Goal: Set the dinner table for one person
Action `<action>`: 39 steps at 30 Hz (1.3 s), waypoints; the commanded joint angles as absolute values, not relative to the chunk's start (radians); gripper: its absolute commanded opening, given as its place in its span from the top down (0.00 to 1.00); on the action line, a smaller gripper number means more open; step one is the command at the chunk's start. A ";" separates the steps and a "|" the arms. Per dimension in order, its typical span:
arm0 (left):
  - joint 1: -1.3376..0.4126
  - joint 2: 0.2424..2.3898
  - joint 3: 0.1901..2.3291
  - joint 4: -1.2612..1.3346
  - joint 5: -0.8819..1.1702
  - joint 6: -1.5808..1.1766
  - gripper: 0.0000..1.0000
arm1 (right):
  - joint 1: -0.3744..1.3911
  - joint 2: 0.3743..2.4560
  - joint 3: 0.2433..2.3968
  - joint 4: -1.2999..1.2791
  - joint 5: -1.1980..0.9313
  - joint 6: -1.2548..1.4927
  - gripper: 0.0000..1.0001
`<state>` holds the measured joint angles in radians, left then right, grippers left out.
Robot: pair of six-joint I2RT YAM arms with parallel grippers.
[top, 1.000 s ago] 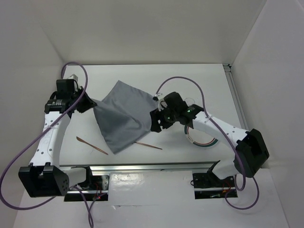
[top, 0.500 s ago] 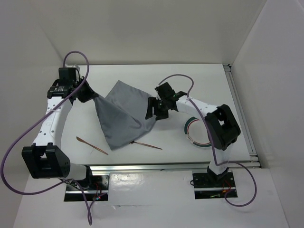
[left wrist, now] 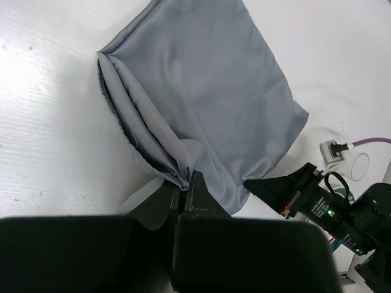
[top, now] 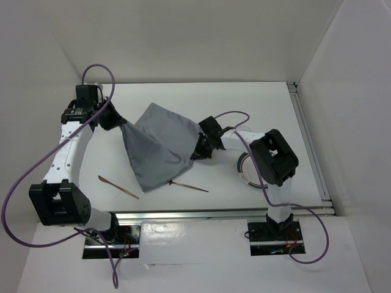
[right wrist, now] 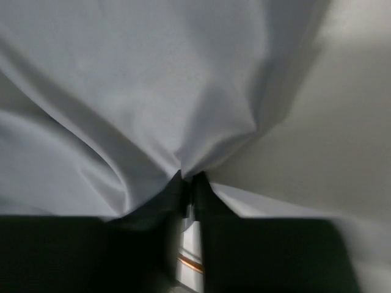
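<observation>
Right-arm elbow has swung inward, nearer the right pincer.
It and the left pincer each clench a corner of the smooth grey cloth mat, creased between them; matte white tabletop lies beneath.

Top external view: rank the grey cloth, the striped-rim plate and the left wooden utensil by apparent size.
1. grey cloth, clearly the largest.
2. plate, though the right arm hides much of it.
3. left wooden utensil, only a thin sliver.
</observation>
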<state>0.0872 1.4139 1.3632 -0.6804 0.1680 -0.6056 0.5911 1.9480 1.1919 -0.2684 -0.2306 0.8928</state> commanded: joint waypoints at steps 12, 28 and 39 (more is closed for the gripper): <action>0.098 1.485 1.523 -0.703 0.294 -0.555 1.00 | 0.401 2.428 2.153 -0.537 -0.124 0.640 1.00; -0.011 1.584 1.480 -0.678 0.213 -0.526 0.15 | 0.296 2.194 2.014 -0.417 -0.341 0.456 0.06; 0.047 2.082 1.771 -0.623 0.216 -0.569 0.25 | 0.593 1.892 1.471 -0.437 -0.133 0.610 0.22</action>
